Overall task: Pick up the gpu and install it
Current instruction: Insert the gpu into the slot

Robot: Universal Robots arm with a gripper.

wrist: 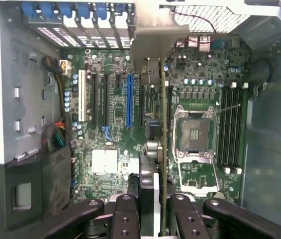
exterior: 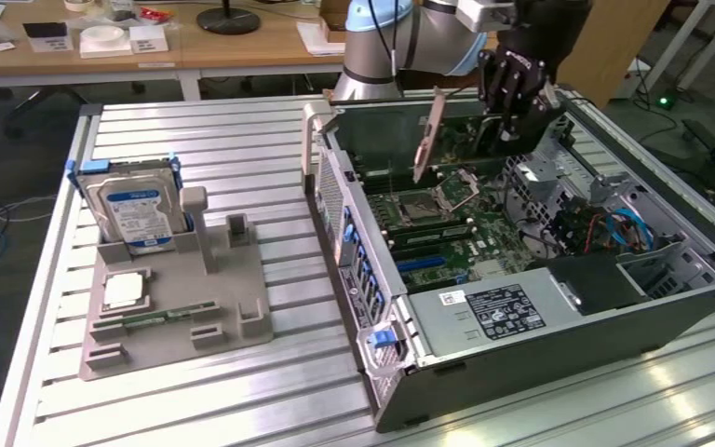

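Note:
The gpu (exterior: 430, 135) hangs upright above the open computer case (exterior: 655, 298), its metal bracket end toward the exterior view's left. In the wrist view the gpu (wrist: 163, 149) shows edge-on as a thin strip over the motherboard (wrist: 110, 164), beside the blue expansion slot (wrist: 129, 99), with its silver bracket (wrist: 155, 35) at the far end. My gripper (wrist: 152, 219) is shut on the gpu's near end, one black finger (wrist: 125, 214) on each side. From the exterior, the gripper (exterior: 503, 126) sits over the case's middle. The card is clear of the board.
A CPU socket (wrist: 195, 132) and memory slots (wrist: 230, 129) lie to one side of the card; white and black slots (wrist: 82, 94) lie to the other. On the table at the exterior view's left, a grey fixture (exterior: 227, 307) holds a hard drive (exterior: 134, 205).

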